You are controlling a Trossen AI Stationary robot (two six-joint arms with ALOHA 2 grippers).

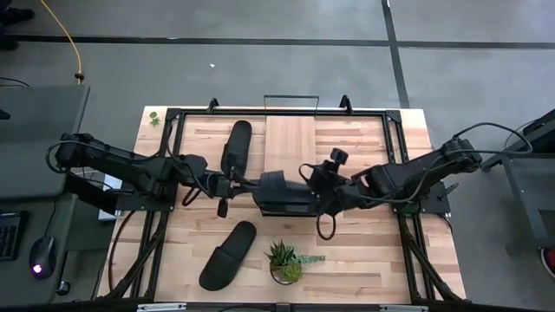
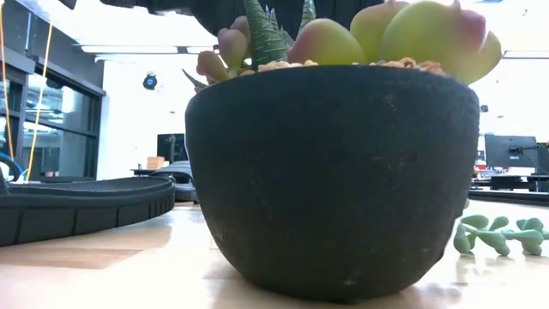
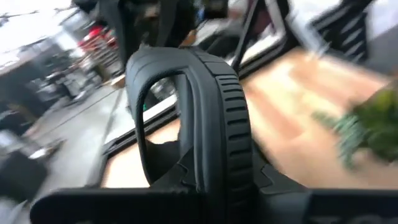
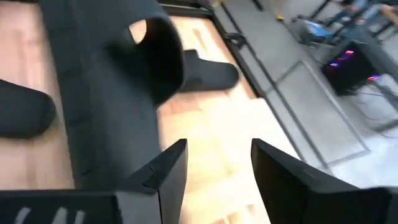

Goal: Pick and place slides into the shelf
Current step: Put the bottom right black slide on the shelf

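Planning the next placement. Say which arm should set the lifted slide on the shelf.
Left. The left gripper is shut on the lifted slide, beside the shelf. The right gripper stands open and empty.

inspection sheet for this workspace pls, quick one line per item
surface: light wooden tabletop
job's things: shelf holds no slide; one slide held just before it; second slide lies left of the shelf; third slide near the front edge
clutter: potted succulent at the front
grippers: left gripper shut on the held slide; right gripper open beside it
cables: yellow cable on the floor
surroundings: grey floor; mouse on the left desk
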